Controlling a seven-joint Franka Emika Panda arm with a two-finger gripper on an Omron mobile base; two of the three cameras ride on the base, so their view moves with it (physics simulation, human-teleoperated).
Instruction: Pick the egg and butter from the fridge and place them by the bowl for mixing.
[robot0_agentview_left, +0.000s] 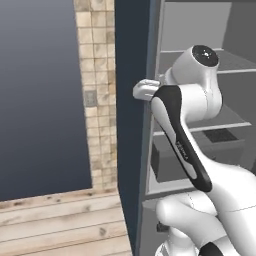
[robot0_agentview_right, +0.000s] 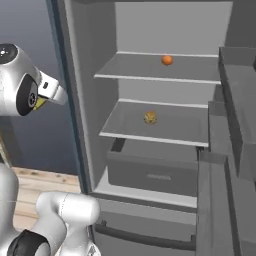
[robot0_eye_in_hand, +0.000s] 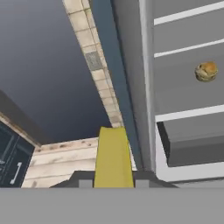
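1. Fingers of my gripper (robot0_eye_in_hand: 113, 181) are closed tight on the butter (robot0_eye_in_hand: 113, 157), a yellow stick jutting out ahead of my hand, just left of the open fridge (robot0_agentview_right: 85, 100).
2. Butter's far end sits near the fridge's dark side wall; swinging right could knock it there and twist it out of my hold.
3. My pinch looks to be on one end only, so a fast turn toward the wooden floor (robot0_agentview_left: 60, 220) could let the stick slide free.
4. Left behind, the egg (robot0_agentview_right: 167, 60) rests on the fridge's upper shelf, while a tan speckled lump (robot0_agentview_right: 150, 117) lies on the shelf below; I could later grab the wrong one.
5. Where the bowl stands I cannot tell.
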